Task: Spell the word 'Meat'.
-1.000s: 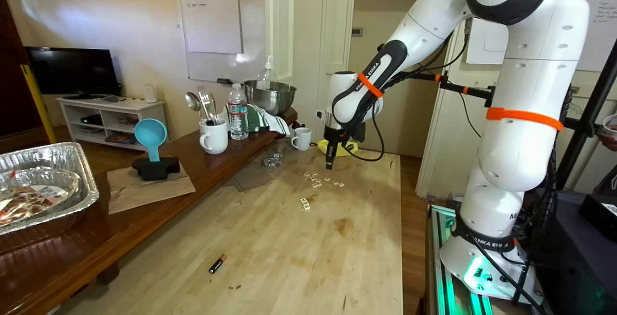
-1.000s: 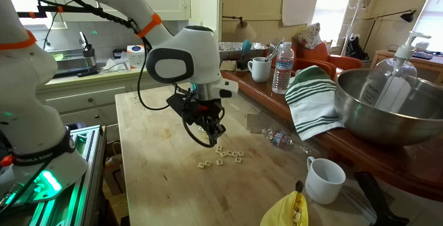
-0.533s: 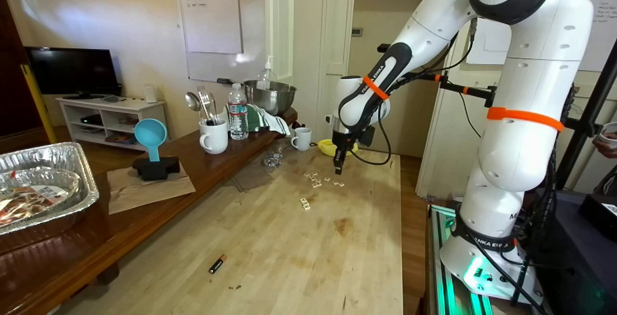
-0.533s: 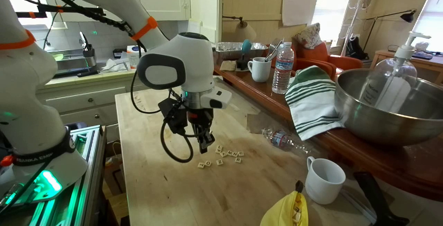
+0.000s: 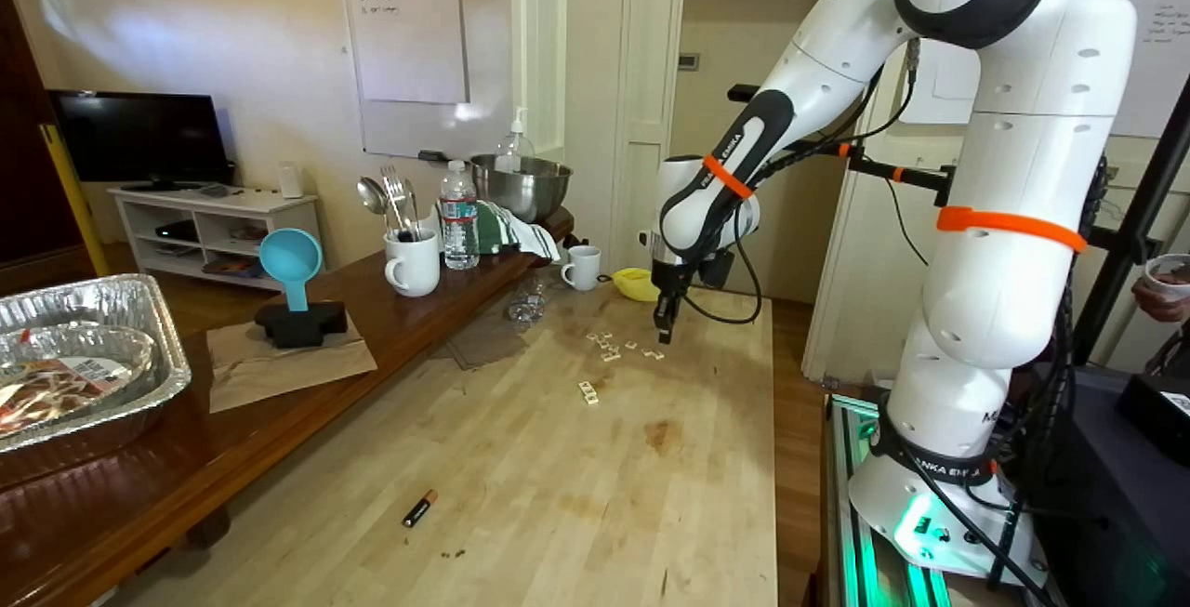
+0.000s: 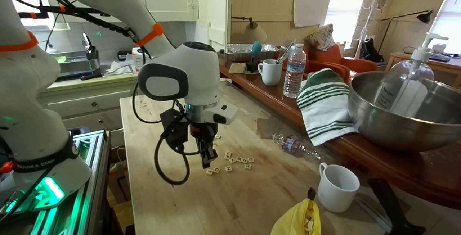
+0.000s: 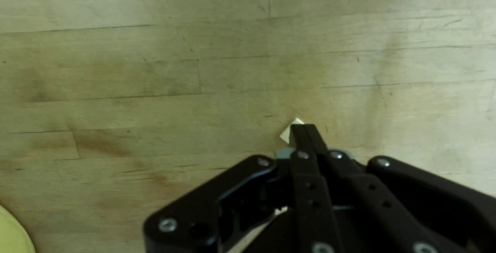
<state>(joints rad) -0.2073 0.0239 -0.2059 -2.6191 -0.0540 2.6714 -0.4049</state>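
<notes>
On the tabletop [image 5: 604, 495], a yellow pouch [image 6: 292, 220] has pale bits [image 6: 309, 225] inside, showing through a gap in its side. Up on the wooden ledge [image 5: 400, 317], a white mug [image 5: 420, 270] holds forks [image 5: 401, 207] and a spoon [image 5: 372, 196]. A big metal bowl [image 6: 403, 132] has a soap bottle [image 6: 405, 91] in it. A foil tray [image 5: 167, 342] has a smaller dish [image 5: 141, 356] inside.

The tabletop has a straight edge on the side by the robot [image 5: 1009, 217], and the ledge runs along the other side. A wide stretch of wood lies between a short row of tiles [image 5: 588, 391] and a battery [image 5: 419, 508].

The other letter tiles [image 6: 228, 168] lie between those two sides, close to the hand [image 7: 303, 126]. I can read O, Z and R in an exterior view; some are too small to read. The hand points down, pinched tight, finger against finger, with nothing held. In the wrist view its tips cover part of a tile [image 7: 287, 133], and I cannot tell if they touch it.

Near the ledge, a clear bottle [image 6: 293, 145] lies on its side. Another mug [image 6: 338, 188] stands by the pouch, with a black handle [image 6: 394, 209] next to it. A black cable [image 6: 156, 159] loops down beside the hand.
</notes>
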